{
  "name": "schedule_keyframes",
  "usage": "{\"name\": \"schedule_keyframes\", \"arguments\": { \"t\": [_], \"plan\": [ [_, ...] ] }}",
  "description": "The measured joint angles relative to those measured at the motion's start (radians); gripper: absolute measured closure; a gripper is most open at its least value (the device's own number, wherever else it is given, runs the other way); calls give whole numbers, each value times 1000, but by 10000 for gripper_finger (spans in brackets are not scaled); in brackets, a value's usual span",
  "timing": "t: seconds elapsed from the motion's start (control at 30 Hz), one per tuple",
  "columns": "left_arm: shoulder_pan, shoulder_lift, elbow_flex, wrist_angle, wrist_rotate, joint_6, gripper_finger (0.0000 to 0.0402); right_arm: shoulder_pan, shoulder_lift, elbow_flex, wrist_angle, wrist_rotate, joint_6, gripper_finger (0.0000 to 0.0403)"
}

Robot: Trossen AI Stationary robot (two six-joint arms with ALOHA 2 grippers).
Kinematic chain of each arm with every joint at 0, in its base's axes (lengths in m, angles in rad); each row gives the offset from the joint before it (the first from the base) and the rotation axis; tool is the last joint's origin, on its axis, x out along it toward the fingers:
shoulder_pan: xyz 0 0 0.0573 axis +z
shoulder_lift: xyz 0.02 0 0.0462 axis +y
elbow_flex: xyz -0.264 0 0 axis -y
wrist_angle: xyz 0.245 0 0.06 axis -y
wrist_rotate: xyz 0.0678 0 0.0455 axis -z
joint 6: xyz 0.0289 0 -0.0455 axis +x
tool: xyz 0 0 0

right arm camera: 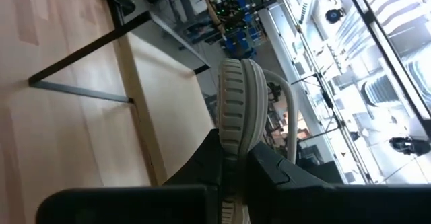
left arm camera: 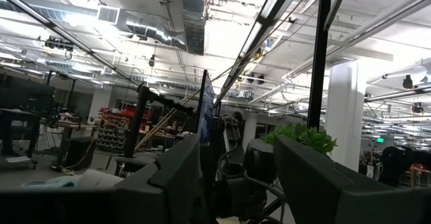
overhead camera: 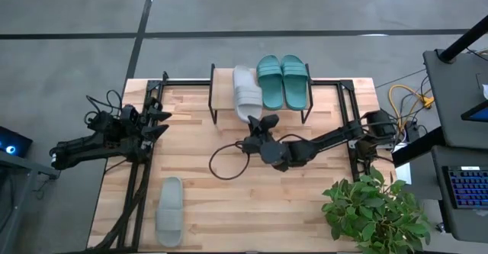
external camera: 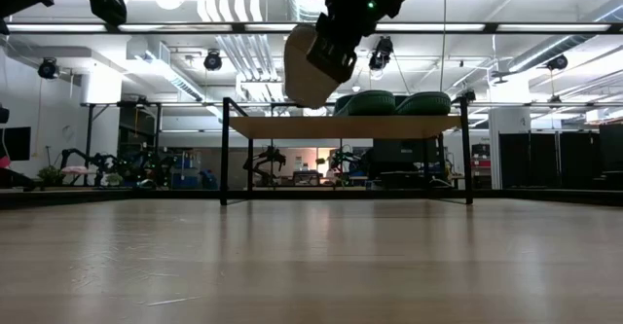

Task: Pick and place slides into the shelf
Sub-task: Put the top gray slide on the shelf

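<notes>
The shelf (overhead camera: 222,80) stands at the table's far edge, and the teal pair (overhead camera: 282,81) lies side by side on the right part of its plank. My right gripper (overhead camera: 256,123) is shut on one light grey slide (overhead camera: 245,92), which hovers over the plank's left part, beside the teal pair. In the low view this grey slide (external camera: 308,66) shows above the plank (external camera: 341,126). The other grey slide (overhead camera: 169,210) lies flat on the table near its near-left corner. My left gripper (left arm camera: 236,183) waits open at the table's left side, raised and touching nothing. My right gripper pinches the grey slide's sole at its near end (right arm camera: 232,150) between the two fingers, one on each face of the sole. The fingers come level from the near side, along the slide's length. The slide is lifted clear and reaches out over the shelf plank (right arm camera: 168,96).
A potted plant (overhead camera: 377,212) stands at the table's near-right corner. A black cable loop (overhead camera: 221,162) hangs from my right gripper's wrist. The shelf's thin black legs (external camera: 225,154) stand at its ends. Bare wood (overhead camera: 252,208) lies between the loose slide and the plant.
</notes>
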State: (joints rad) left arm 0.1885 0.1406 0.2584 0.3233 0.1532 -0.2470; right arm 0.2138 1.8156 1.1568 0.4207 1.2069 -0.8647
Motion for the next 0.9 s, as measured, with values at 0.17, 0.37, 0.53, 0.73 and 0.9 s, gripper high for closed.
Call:
{"name": "schedule_keyframes", "arguments": {
  "t": [0.17, 0.37, 0.53, 0.73, 0.9],
  "plan": [
    [0, 0, 0, 0, 0, 0, 226, 3, 39, 1, 0, 2, -46, 380],
    [0, 0, 0, 0, 0, 0, 226, 4, 87, 15, 3, 27, -68, 380],
    [0, 1, 0, 1, 0, 0, 226, 1, 119, 35, 2, 36, -84, 380],
    [0, -1, 0, -1, 0, 0, 226, -8, 137, 55, 2, 60, -123, 380],
    [0, 0, 0, -2, 0, 0, 226, -21, 137, 55, -6, 88, -132, 380]
  ]
}}
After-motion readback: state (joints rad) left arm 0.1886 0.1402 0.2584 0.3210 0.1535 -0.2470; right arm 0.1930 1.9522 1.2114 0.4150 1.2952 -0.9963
